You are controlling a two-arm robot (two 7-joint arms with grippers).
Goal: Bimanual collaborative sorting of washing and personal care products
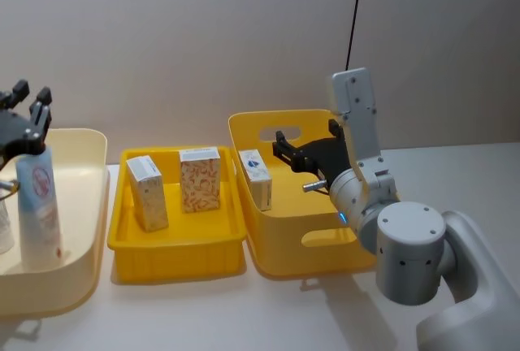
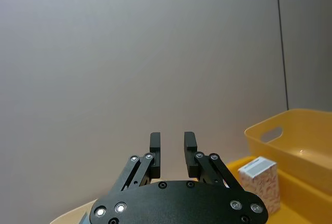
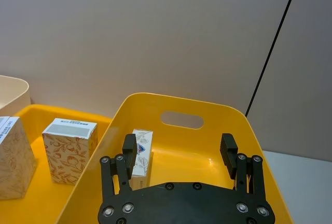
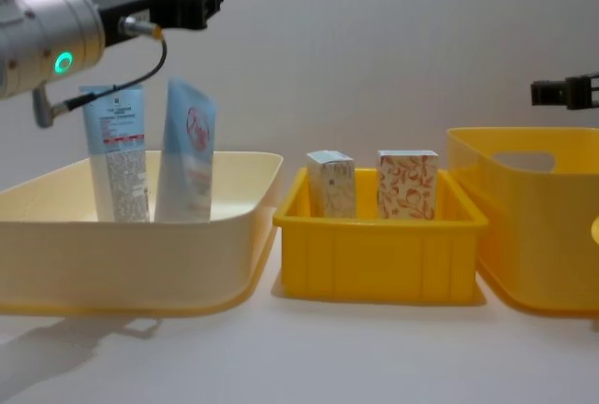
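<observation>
L gripper [image 2: 173, 141] narrow-open, empty, above logo tube [image 1: 38, 205] upright in cream tub [image 4: 140, 245]. Tube likely soft, slick: pinch flat top end. R gripper [image 3: 179, 146] wide, empty, over carton [image 3: 144, 146] in deep yellow bin [image 3: 223, 123].

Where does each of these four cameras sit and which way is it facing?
Head view: high up, looking down on the pale bin, yellow tray and deep yellow bin; left gripper and right gripper show.
Chest view: low, looking across at the bins side-on; both grippers show high up.
Left wrist view: behind the open left gripper, facing the wall.
Right wrist view: behind the open right gripper, looking into the deep yellow bin.
Shared: both wrist views catch the deep yellow bin.
</observation>
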